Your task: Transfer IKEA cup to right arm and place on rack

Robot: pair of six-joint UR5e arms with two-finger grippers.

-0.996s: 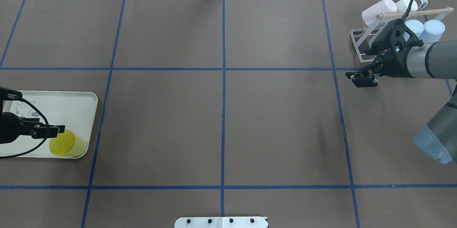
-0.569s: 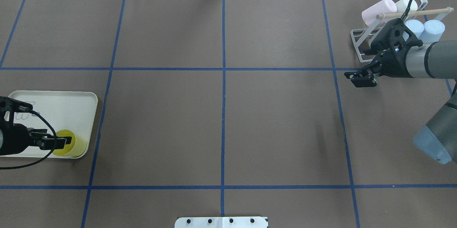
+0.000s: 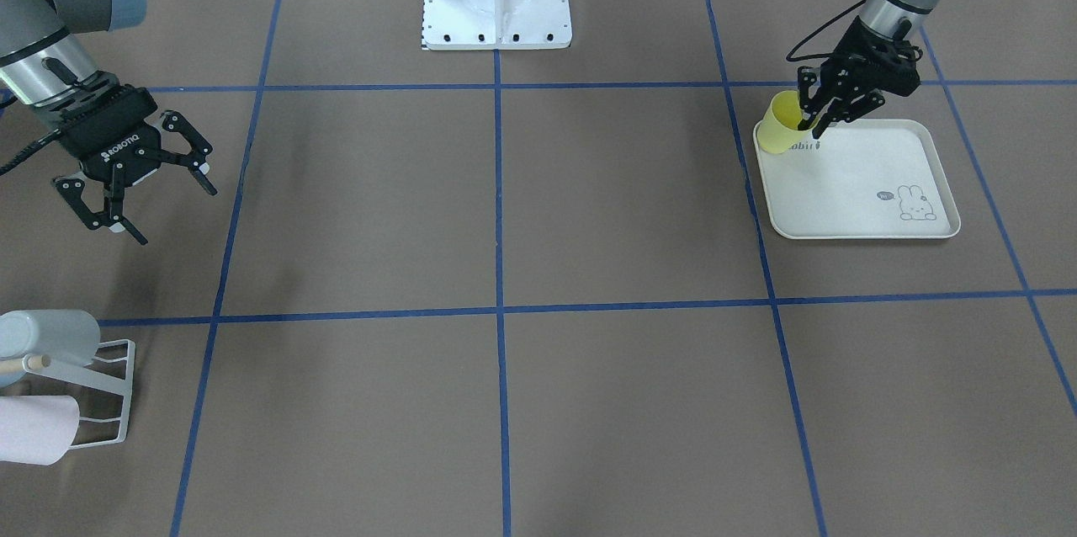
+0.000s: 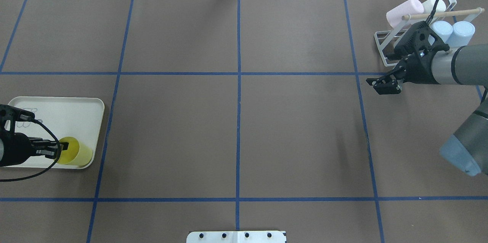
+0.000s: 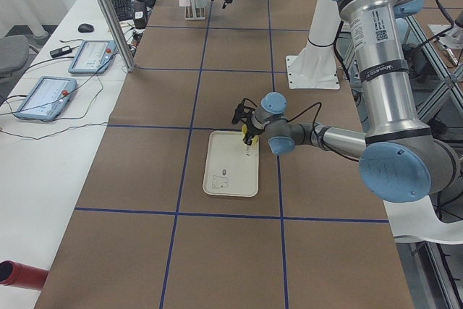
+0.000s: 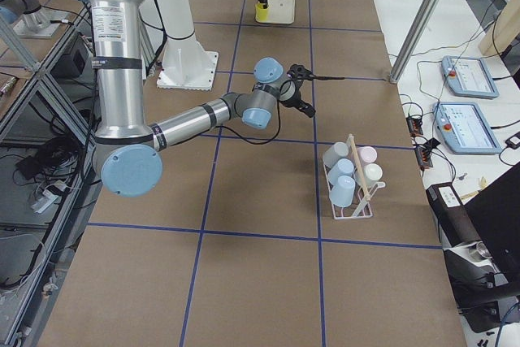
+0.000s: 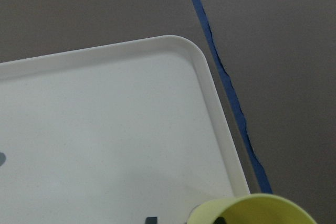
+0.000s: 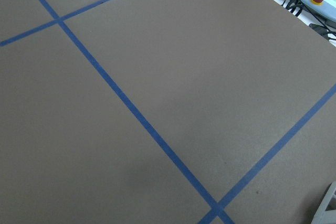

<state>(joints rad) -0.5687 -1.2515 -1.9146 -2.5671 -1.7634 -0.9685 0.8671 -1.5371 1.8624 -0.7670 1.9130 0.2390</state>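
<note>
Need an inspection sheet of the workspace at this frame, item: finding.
Surface: brown mat with a blue tape grid, lying flat.
Job's things: yellow cup upright in a corner of the tray; white wire rack at the far right.
Clutter: cream rabbit-print tray; pink cup, white cup and two pale blue cups on the rack.
Grippers: left gripper closing, one finger inside the yellow cup, one outside; right gripper open, empty, near the rack.
Cables: black cable loops off the left wrist.
Surroundings: two pendants on the side bench.
</note>
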